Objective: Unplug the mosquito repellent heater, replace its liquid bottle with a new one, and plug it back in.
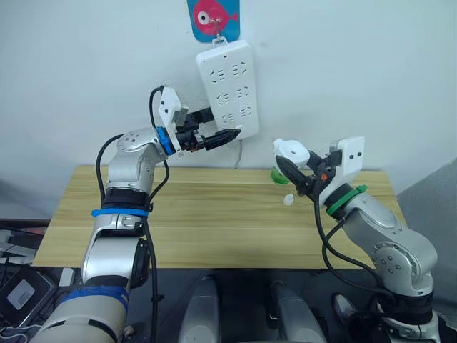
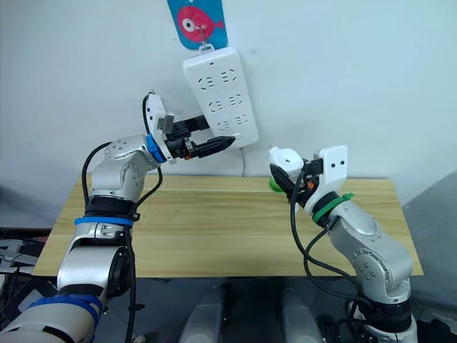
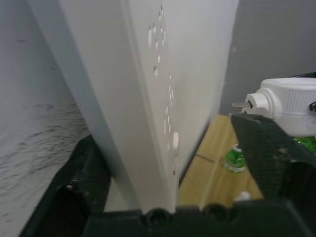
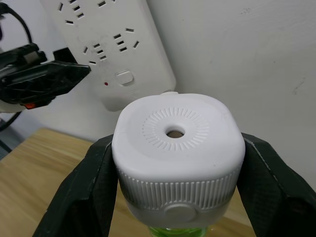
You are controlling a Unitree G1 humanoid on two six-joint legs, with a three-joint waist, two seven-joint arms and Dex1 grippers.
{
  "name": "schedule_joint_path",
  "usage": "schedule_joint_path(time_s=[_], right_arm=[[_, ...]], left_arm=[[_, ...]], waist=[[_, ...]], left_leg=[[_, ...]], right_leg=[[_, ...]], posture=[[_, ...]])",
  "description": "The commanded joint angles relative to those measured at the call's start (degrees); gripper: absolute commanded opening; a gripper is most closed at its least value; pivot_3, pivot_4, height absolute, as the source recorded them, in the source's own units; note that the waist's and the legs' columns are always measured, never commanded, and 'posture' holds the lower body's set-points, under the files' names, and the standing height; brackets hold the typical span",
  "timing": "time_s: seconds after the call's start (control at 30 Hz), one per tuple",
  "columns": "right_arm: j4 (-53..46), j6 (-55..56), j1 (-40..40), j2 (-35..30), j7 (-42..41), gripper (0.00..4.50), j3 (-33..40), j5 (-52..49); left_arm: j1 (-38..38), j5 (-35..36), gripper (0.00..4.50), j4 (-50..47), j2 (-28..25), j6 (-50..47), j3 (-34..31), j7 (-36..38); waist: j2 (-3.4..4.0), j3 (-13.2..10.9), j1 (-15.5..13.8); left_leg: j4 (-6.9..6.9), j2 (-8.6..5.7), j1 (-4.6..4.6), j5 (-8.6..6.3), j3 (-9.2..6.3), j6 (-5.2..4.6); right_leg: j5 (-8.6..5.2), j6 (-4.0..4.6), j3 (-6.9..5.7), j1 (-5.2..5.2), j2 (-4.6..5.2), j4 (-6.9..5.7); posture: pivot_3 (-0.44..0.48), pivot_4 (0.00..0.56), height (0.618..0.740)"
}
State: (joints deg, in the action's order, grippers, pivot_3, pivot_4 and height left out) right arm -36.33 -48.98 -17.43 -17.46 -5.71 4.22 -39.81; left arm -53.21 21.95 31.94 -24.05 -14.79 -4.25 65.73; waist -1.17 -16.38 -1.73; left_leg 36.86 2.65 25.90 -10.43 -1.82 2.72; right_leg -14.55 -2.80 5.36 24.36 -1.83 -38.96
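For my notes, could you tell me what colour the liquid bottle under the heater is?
Green, clearest in the right wrist view.

No readable text, brand, number or label is found on anything pictured. The only sign is a pink cartoon fish on a blue card [image 1: 213,18], hung on the wall above the white power strip [image 1: 228,88]. Socket holes, a switch and a small red light mark the strip's face, and the mosquito repellent heater [image 4: 177,155] bears plain moulded ridges around its centre hole.

Silver arms, black cables, black fingers (blue band left, green right).
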Motion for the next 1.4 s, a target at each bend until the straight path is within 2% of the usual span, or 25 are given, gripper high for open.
schedule_joint_path(time_s=[0.03, 0.2, 0.23, 0.4, 0.6, 1.4], right_arm=[[-4.15, -1.81, -1.46, -0.23, 0.67, 2.93, 2.59, -3.93], [-5.15, -5.95, -4.8, -0.24, 3.22, 2.93, 4.28, -8.21], [-5.3, -6.91, -5.77, -0.42, 3.85, 2.93, 4.48, -9.02], [-4.49, -12.22, -12.13, -2.14, 7.22, 2.93, 4.37, -10.88], [-0.25, -15.82, -19.42, -0.42, 11.88, 2.93, 4.07, -10.17], [3.64, -18.97, -25.01, 4.37, 11.71, 2.93, 1.02, -9.33]], left_arm=[[-1.04, 2.28, 3.0, -2.71, 0.03, -2.96, -0.57, 1.05], [-1.35, 2.78, 1.39, -2.52, 0.01, -4.9, -1.18, 0.83], [-1.23, 2.86, 1.31, -2.63, 0.01, -5.26, -1.18, 0.89], [-0.92, 3.03, 1.31, -2.94, -0.01, -6.86, -1.18, 0.58], [-0.94, 2.77, 1.31, -2.86, -0.01, -6.87, -0.98, 1.05], [-0.84, 1.74, 1.31, -2.46, 0.09, -5.21, -0.2, 1.12]], waist=[[0.0, 0.0, 0.21], [0.0, 0.0, 0.45], [0.0, 0.0, 0.44], [0.0, 0.0, 0.43], [0.0, 0.0, 0.42], [0.0, 0.0, 0.36]], left_leg=[[0.02, 0.0, 0.0, 0.0, -0.01, 0.0], [0.02, 0.01, -0.01, 0.0, -0.02, 0.0], [0.02, 0.02, 0.0, 0.0, -0.03, 0.0], [-0.02, 0.0, 0.01, 0.0, -0.04, 0.0], [-0.01, 0.01, 0.01, 0.0, -0.07, 0.0], [-0.04, 0.0, 0.05, 0.0, -0.09, -0.01]], right_leg=[[0.0, 0.0, 0.0, 0.0, 0.0, -0.01], [0.0, 0.0, -0.02, 0.01, 0.0, -0.03], [0.0, 0.0, -0.03, 0.0, 0.0, -0.02], [0.03, 0.06, -0.04, 0.01, 0.0, -0.01], [0.05, 0.09, -0.08, 0.01, 0.01, -0.03], [0.14, 0.24, -0.13, 0.04, 0.02, 0.0]], posture=[[0.133, 0.235, 0.74], [0.129, 0.232, 0.74], [0.128, 0.232, 0.74], [0.126, 0.23, 0.74], [0.125, 0.225, 0.74], [0.141, 0.232, 0.74]])
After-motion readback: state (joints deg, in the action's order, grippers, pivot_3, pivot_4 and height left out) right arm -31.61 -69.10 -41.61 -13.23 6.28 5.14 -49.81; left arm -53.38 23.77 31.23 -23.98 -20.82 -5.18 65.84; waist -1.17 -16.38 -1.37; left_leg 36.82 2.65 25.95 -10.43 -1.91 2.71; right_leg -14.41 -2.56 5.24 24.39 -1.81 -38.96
